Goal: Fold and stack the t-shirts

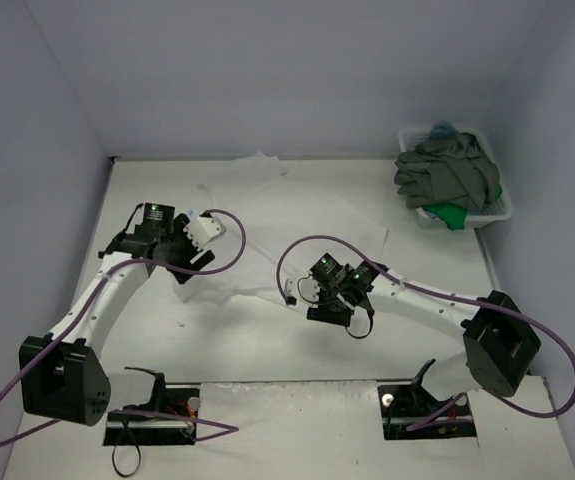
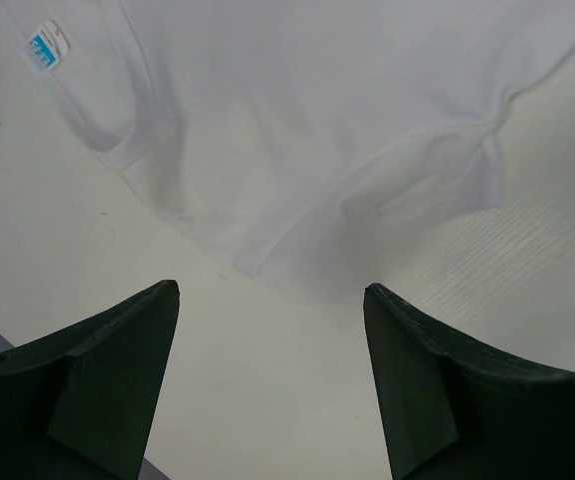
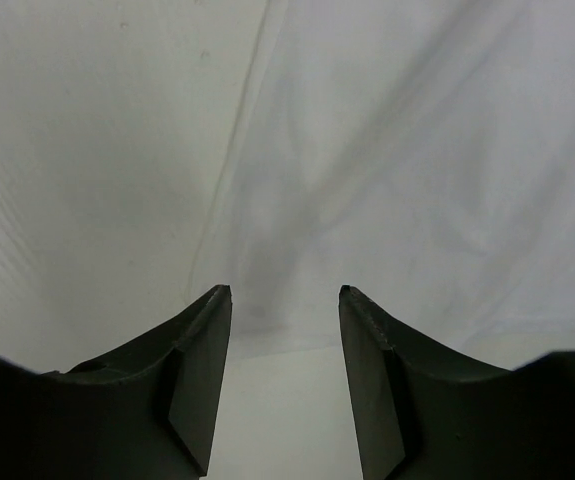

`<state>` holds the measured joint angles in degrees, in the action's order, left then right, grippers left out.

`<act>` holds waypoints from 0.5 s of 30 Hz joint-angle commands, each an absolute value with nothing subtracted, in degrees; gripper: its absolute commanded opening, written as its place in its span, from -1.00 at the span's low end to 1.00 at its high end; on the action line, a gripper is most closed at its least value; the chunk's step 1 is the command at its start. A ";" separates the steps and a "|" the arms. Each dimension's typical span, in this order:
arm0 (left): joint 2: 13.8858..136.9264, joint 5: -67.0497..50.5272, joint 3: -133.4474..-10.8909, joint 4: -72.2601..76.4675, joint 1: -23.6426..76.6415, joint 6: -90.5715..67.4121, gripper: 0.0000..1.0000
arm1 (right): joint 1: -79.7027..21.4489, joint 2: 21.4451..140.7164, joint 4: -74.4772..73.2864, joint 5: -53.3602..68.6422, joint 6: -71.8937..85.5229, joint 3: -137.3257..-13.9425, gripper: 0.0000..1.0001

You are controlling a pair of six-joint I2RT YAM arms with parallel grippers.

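White t-shirt (image 1: 267,225) lies spread out mid-surface toward the far edge. The other shirts (image 1: 447,172) are piled in the basket (image 1: 504,211) at the far right corner. My left fingers (image 2: 152,325) and right fingers (image 3: 210,325) are both released, gripping nothing. It looks like light, floppy cloth, so I'd pinch a hem or shoulder seam.

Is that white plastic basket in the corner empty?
No, the white lattice basket holds a crumpled dark grey shirt over a bright green shirt.

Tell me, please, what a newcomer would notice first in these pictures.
A white t-shirt lies spread and rumpled across the middle of the table, with the left gripper and right gripper both open at its edges. At the far right corner, a white basket holds a dark grey t-shirt heaped over a green t-shirt.
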<state>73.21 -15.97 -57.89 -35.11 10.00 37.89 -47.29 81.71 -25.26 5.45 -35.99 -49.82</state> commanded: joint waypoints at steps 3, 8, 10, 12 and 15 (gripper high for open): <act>67.86 -21.00 -56.78 -34.45 10.20 44.73 0.38 | -51.50 78.75 -27.69 -2.28 -35.77 -45.63 -0.11; 66.88 -21.45 -55.46 -36.74 10.37 45.97 0.38 | -53.26 78.92 -27.95 -3.69 -35.25 -42.98 -0.11; 66.88 -21.18 -54.76 -36.74 10.46 46.14 0.38 | -53.44 79.19 -27.95 -3.52 -34.90 -42.37 -0.11; 66.97 -20.83 -54.23 -36.48 10.55 46.32 0.38 | -53.53 79.28 -27.95 -3.69 -34.81 -42.45 -0.10; 68.02 -20.48 -53.53 -36.04 10.72 46.32 0.38 | -53.70 79.71 -28.04 -3.60 -34.81 -42.45 -0.09</act>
<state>68.05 -19.66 -52.58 -36.27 10.26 44.60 -53.25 80.79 -26.63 -1.83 -35.53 -42.19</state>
